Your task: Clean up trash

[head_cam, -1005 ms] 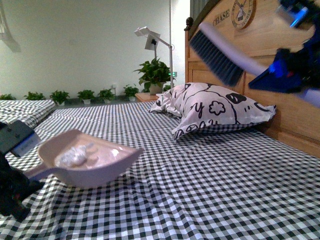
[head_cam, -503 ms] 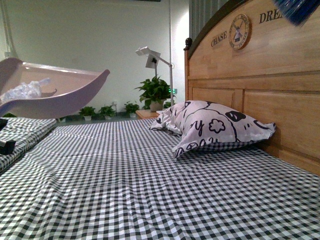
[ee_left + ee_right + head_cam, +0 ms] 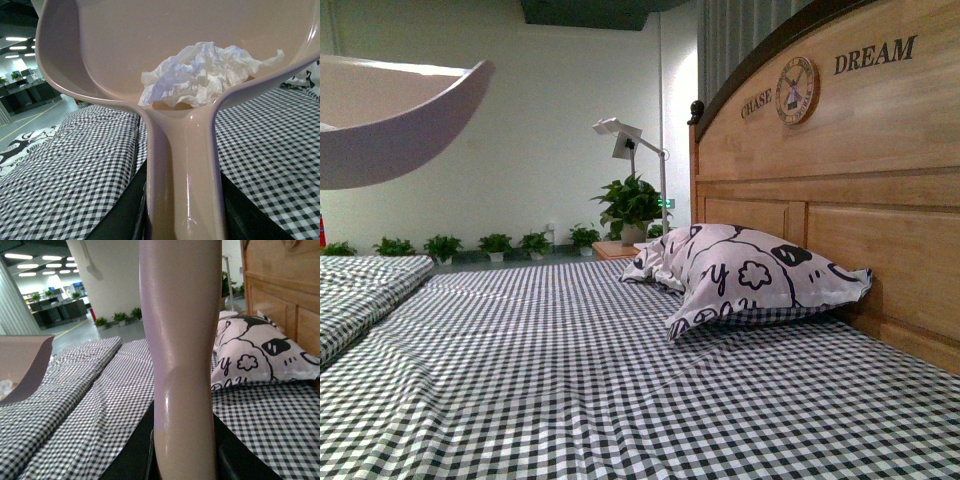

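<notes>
Dustpan handle (image 3: 184,175) is clamped in the left gripper; only dark jaw edges are seen on either side of it in the left wrist view. Trash (image 3: 202,74), a crumpled white scrap, is seen lying inside the pan (image 3: 150,35), at the back where the handle joins. In the front view the dustpan (image 3: 390,120) is held high above the checked bed sheet (image 3: 570,390), well clear of it, with its underside and part of its inside shown. A pale pink handle (image 3: 182,365) is gripped upright in the right gripper, dark jaw edges flanking its base; what it belongs to cannot be told from the right wrist view. The pan's edge (image 3: 25,367) is also caught there, above the sheet. Further along the sheet, a patterned pillow (image 3: 750,270) is laid against the wooden headboard (image 3: 840,180). Beyond the bed, a lamp (image 3: 625,140) and potted plants (image 3: 628,205) are stood near the white wall.
</notes>
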